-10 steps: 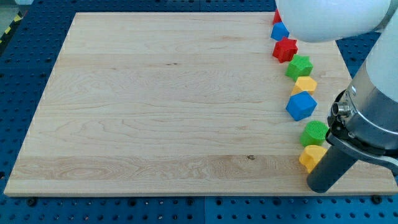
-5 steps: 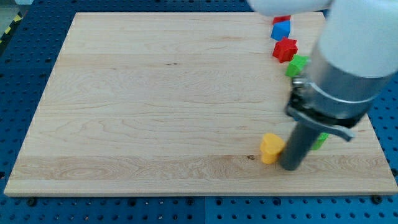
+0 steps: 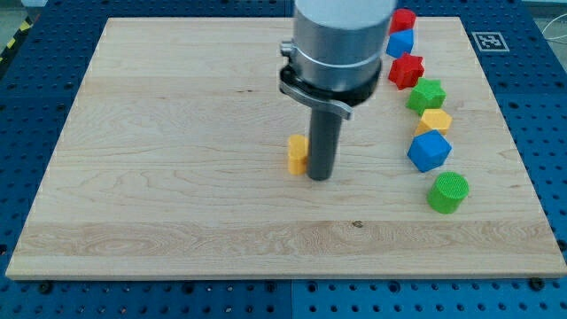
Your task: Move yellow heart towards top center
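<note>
The yellow heart lies on the wooden board near the middle, partly hidden behind my rod. My tip stands right against the heart's right side, touching it as far as I can see. The arm's grey body covers the board above the rod, up to the view's top.
A column of blocks runs down the view's right side: a red block, a blue block, a red star, a green star, a yellow block, a blue cube, a green cylinder.
My tip has pushed the yellow heart from the board's bottom right corner leftward and upward to near the middle. The other blocks have not moved.
</note>
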